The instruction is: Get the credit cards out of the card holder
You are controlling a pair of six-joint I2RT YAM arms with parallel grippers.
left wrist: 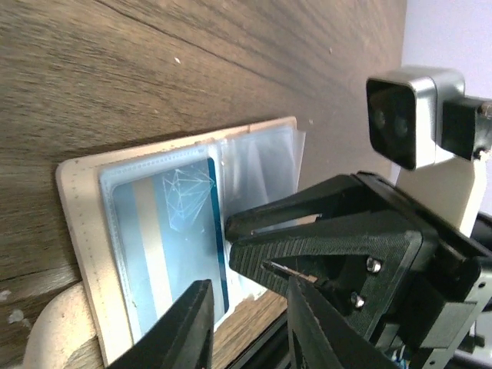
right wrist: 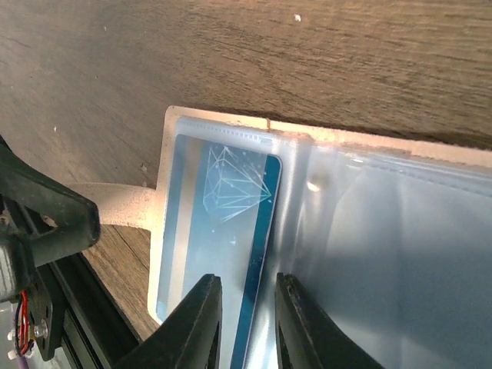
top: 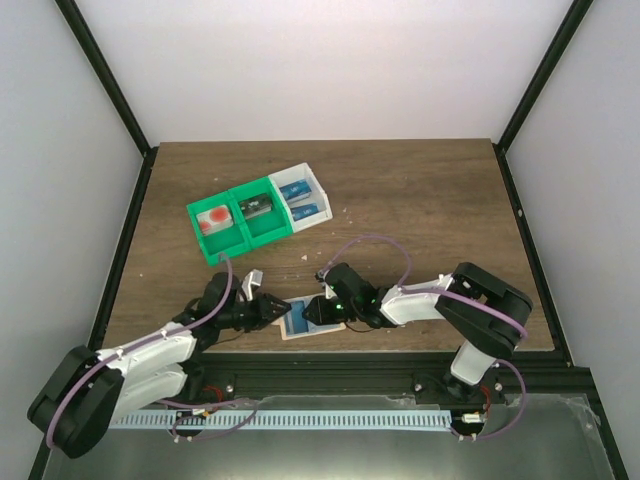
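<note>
Wood table (top: 420, 200): card holder (top: 297, 324) near edge

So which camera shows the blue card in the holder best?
Right wrist: the blue card is close up, its print and edges sharp. Left wrist shows it at an angle, its lower end hidden. The top view gives only a tiny blue patch.

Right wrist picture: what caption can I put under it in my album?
Right tool over the edge of a blue card in the open holder.

Card holder (right wrist: 167, 154) partly off-frame.
</note>
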